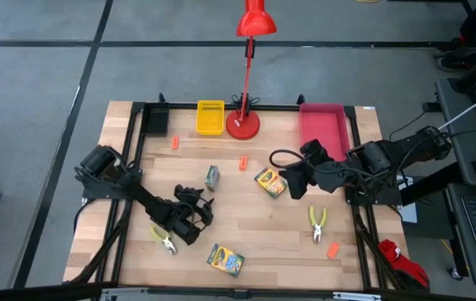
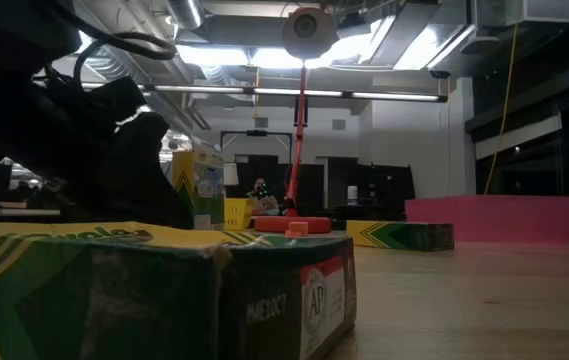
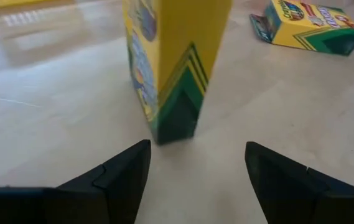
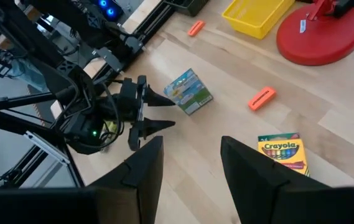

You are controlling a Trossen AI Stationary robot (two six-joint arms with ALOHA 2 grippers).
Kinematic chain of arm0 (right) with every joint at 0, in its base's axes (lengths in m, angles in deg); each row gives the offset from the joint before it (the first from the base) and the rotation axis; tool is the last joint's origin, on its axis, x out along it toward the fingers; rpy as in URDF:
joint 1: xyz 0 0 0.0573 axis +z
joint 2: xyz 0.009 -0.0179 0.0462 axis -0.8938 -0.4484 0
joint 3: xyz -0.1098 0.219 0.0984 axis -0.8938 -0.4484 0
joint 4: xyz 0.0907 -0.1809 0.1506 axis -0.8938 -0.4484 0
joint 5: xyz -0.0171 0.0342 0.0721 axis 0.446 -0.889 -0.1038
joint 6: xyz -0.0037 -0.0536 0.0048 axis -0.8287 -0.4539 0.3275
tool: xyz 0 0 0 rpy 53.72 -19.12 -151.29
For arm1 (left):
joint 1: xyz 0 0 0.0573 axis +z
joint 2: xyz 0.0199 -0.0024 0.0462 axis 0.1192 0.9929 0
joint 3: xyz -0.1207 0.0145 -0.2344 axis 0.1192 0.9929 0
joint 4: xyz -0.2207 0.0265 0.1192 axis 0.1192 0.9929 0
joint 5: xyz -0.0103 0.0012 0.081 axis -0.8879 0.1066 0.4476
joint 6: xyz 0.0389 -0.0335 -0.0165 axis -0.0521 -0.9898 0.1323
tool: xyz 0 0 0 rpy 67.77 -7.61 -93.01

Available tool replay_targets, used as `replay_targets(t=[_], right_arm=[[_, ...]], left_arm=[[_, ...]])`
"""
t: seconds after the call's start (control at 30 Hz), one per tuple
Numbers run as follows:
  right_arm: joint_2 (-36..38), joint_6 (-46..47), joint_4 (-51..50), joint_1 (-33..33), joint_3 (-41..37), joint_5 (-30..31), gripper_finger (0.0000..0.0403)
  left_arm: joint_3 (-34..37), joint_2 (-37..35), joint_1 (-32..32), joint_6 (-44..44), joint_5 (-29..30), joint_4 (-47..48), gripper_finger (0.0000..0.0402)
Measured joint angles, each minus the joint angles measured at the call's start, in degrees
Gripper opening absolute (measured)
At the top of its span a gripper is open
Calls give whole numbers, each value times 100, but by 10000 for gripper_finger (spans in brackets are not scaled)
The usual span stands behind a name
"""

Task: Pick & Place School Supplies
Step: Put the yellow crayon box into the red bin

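Note:
One yellow-and-green crayon box [image 1: 212, 176] [image 3: 170, 68] stands upright on its end, left of the table's middle. My left gripper [image 1: 205, 199] [image 3: 195, 168] is open just short of it on the near-left side, touching nothing. A second box [image 1: 269, 182] [image 4: 284, 152] lies flat at the middle, and a third [image 1: 225, 260] near the front edge. My right gripper [image 1: 292, 187] [image 4: 192, 162] hangs open, high over the table right of the middle box. Orange pieces lie at the far left [image 1: 174, 143], middle [image 1: 243, 162] and near right [image 1: 333, 250]. Two green-handled pliers [image 1: 164, 240] [image 1: 317, 224] lie flat.
Along the far edge stand a black tray [image 1: 156, 119], a yellow tray [image 1: 210, 117], the red lamp's base [image 1: 243, 125] and a pink tray [image 1: 322, 127]. In the low view the front crayon box [image 2: 154, 290] fills the foreground. Bare wood lies between the middle box and the front edge.

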State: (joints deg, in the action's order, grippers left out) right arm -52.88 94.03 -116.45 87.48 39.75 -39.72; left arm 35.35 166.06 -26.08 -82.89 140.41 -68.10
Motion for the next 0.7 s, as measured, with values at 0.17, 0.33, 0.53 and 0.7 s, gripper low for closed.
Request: replay_targets(t=[0.17,0.33,0.53,0.7], right_arm=[[0,-16,0,69,0,-34,164],[0,-17,0,92,-1,-43,164],[0,-17,0,133,2,-43,164],[0,-15,0,198,-1,-43,164]], left_arm=[[-4,-47,88,-55,93,67,259],[-161,-47,118,66,180,66,259],[-336,-49,394,150,206,372,257],[-384,-53,701,149,311,400,257]])
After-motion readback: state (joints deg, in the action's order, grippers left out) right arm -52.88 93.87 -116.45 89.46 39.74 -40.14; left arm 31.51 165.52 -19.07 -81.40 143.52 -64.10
